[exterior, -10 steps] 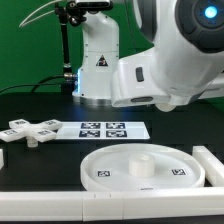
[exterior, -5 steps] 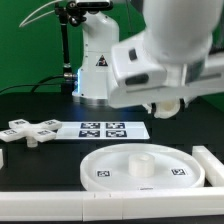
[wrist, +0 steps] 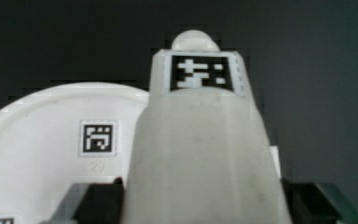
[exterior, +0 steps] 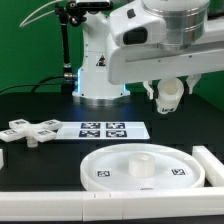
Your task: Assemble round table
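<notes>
The large rimmed round disc [exterior: 115,160] lies flat on the black table near the front, with a small raised hub at its centre. My gripper [exterior: 168,97] hangs well above the disc's far right side and is shut on the short thick cylinder post [exterior: 169,93]. In the wrist view the post [wrist: 202,130] fills the middle, tag facing the camera, with my gripper [wrist: 202,205] clamped on its sides and the dark fingers [wrist: 98,200] at its flanks. The disc [wrist: 51,125] lies below and behind it. The cross-shaped piece [exterior: 28,130] lies at the exterior view's left.
The marker board [exterior: 100,130] lies flat behind the disc. A long white rail [exterior: 40,207] runs along the front edge and another [exterior: 211,165] stands at the disc's right. The arm's base [exterior: 98,60] is at the back.
The arm has swung up and back, clearing the view. The gripper with the post in it now shows above the disc's right side. The disc and cross piece have not moved.
</notes>
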Tool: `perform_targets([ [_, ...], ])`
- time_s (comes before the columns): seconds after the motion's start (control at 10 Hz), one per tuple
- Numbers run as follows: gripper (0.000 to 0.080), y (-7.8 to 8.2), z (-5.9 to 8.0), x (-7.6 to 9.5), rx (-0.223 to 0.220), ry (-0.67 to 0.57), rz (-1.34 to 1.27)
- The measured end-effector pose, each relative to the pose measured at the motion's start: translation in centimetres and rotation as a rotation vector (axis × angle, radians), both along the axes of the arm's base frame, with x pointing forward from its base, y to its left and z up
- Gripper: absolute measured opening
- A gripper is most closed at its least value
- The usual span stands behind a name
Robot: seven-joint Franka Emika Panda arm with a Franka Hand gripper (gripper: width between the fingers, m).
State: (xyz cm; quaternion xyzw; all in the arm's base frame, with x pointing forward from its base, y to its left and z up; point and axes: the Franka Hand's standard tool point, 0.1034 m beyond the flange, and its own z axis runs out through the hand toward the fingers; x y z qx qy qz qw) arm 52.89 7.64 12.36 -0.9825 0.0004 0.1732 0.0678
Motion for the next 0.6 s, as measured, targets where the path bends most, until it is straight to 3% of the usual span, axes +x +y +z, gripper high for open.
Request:
perform_targets([
  [0.4, 0.0410, -2.5, 1.0, 3.0, -0.003, -0.328, 0.045],
  [0.5, 0.0410, -3.4, 0.5, 3.1, -0.010, -0.402, 0.036],
  [0.6, 0.0410, -3.2, 0.5, 3.1, -0.022, -0.469, 0.035],
])
